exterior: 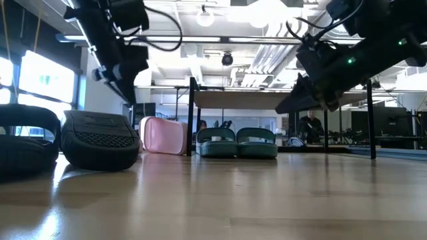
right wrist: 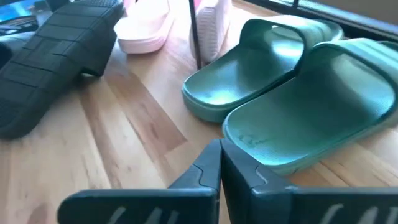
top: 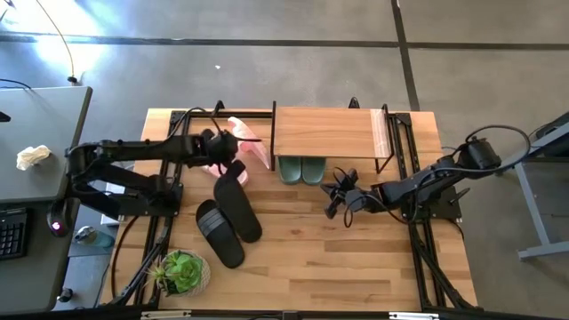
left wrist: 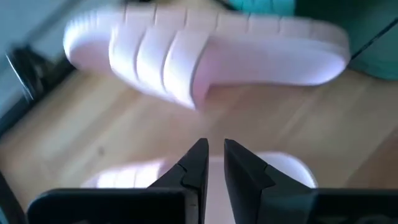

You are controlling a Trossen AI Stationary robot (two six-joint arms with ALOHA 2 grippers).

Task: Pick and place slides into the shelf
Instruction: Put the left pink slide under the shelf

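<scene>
With the green pair (top: 301, 169) already under the shelf (top: 324, 132), the left gripper (left wrist: 211, 163), jaws nearly closed and empty, hovers over two pink slides (left wrist: 205, 53) lying apart; a narrow, off-centre pinch could slip off.

The shelf (top: 324, 132) plank covers the far halves of the green slides (top: 301, 169) at its six o'clock edge in the high view. The left arm hides much of the pink slides (top: 252, 147). In the left wrist view the upper pink slide (left wrist: 205, 53) is blurred, and the lower pink slide (left wrist: 283, 171) sits mostly behind the fingers (left wrist: 194, 165).
</scene>
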